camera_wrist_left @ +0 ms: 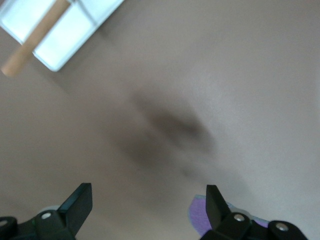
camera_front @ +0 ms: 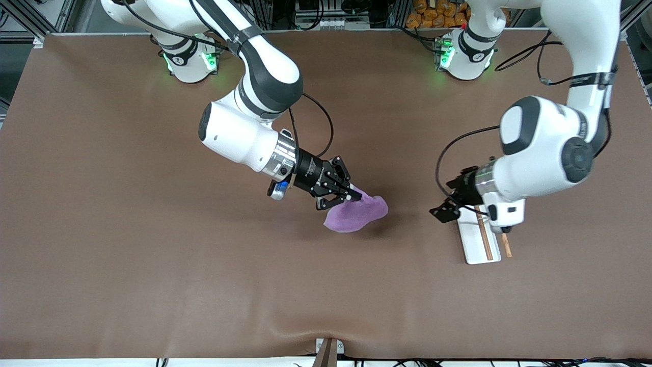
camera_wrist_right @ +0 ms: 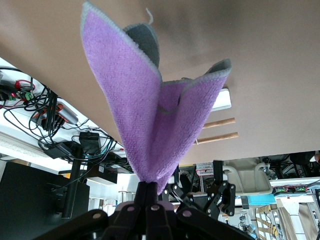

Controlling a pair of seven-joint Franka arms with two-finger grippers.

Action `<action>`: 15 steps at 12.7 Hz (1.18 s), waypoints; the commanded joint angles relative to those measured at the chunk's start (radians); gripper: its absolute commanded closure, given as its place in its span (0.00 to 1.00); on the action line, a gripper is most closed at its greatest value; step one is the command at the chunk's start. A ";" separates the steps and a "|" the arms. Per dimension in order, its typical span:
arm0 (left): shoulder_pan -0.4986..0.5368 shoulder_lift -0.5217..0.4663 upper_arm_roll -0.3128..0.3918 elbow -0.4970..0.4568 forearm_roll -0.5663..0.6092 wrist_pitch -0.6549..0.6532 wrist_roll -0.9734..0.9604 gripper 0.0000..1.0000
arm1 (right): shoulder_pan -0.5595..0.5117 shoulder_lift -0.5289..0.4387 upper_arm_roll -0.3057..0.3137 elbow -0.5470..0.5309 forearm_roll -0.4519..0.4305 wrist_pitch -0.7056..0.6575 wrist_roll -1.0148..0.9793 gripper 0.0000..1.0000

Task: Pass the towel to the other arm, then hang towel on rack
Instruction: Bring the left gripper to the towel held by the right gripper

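My right gripper (camera_front: 353, 195) is shut on one corner of the purple towel (camera_front: 356, 214) and holds it over the middle of the table. In the right wrist view the towel (camera_wrist_right: 150, 110) spreads out from the shut fingers (camera_wrist_right: 148, 187), with its grey reverse side showing. My left gripper (camera_front: 443, 201) is open and empty, high over the table between the towel and the rack (camera_front: 476, 244). In the left wrist view the open gripper (camera_wrist_left: 148, 210) has a bit of the towel (camera_wrist_left: 197, 215) beside one finger. The rack's white base (camera_wrist_left: 75, 35) and a wooden rod (camera_wrist_left: 35, 40) show there too.
The rack stands toward the left arm's end of the table, partly under the left arm's wrist. Its two rods (camera_wrist_right: 220, 129) also show in the right wrist view. Brown table cover (camera_front: 153, 229) lies all around.
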 commanded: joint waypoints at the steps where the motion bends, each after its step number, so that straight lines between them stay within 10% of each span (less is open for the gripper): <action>1: -0.031 0.031 0.007 0.016 -0.017 0.067 -0.082 0.00 | 0.007 0.006 -0.006 0.012 0.014 0.003 0.018 1.00; 15: -0.145 0.191 0.005 0.088 -0.077 0.281 -0.496 0.14 | 0.007 0.009 -0.008 0.012 0.007 -0.005 0.017 1.00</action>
